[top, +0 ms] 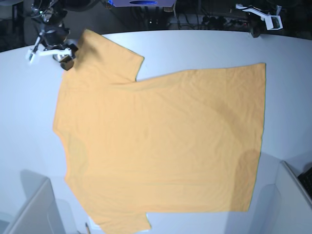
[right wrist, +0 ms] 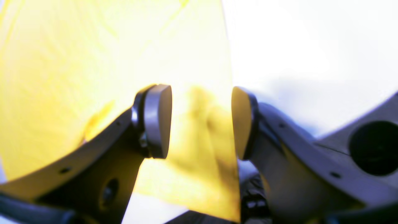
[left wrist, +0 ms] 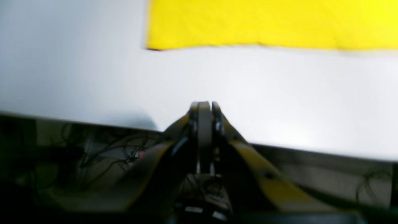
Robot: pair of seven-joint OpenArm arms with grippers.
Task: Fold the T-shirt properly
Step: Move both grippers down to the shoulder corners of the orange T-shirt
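Observation:
The light-orange T-shirt [top: 161,141] lies spread flat on the white table [top: 287,97], with one sleeve [top: 109,58] pointing to the far left corner. My right gripper [top: 67,59] hovers at that sleeve's outer edge. In the right wrist view the right gripper [right wrist: 201,121] is open, and the T-shirt [right wrist: 93,62] edge runs between its two pads without being pinched. My left gripper [left wrist: 205,107] is shut and empty. It sits above the table's far edge, beyond the T-shirt [left wrist: 270,25]. In the base view the left arm [top: 258,17] sits at the far right, off the cloth.
Grey box-like walls stand at the near left [top: 29,209] and near right [top: 292,195] corners. Cables [left wrist: 93,149] hang below the table edge [left wrist: 77,123] in the left wrist view. Dark equipment [top: 141,5] lines the far side.

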